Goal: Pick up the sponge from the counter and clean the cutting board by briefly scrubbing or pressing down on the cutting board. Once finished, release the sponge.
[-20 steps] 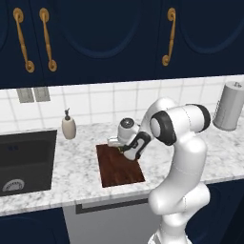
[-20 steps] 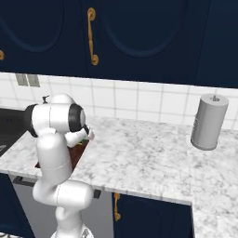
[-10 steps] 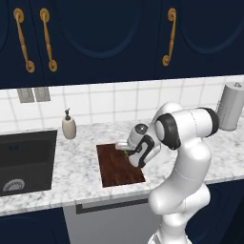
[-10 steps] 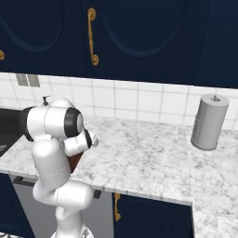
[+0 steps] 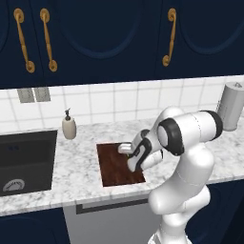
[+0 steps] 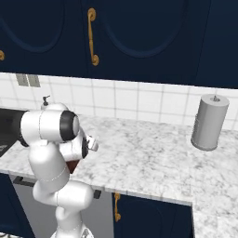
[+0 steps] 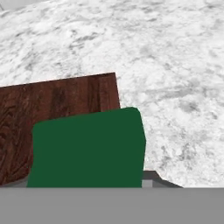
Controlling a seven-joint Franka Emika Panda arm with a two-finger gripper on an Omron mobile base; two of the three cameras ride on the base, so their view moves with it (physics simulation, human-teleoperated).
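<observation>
The green-topped sponge (image 7: pixel 87 148) sits right in front of the hand camera, between the fingers, with one dark fingertip (image 7: pixel 151 176) showing at its lower right. My gripper (image 5: pixel 132 165) is shut on the sponge and points down over the right half of the dark reddish-brown cutting board (image 5: pixel 114 167). In the hand view the sponge overlaps the board's right edge (image 7: pixel 65 98), with the marble counter (image 7: pixel 175 65) beyond. I cannot tell whether the sponge touches the board. A sliver of the board (image 6: pixel 72 166) shows behind the arm in the right base view.
A soap dispenser (image 5: pixel 69 127) stands behind the board to the left, and the dark sink (image 5: pixel 26 159) lies further left. A grey paper towel roll (image 5: pixel 232 106) stands at the far right of the counter (image 6: pixel 139 158). The counter's front edge runs just below the board.
The hand has moved from the board's far edge rightward and toward the front, dropping lower over the board's right half. The sponge stays in the grip.
</observation>
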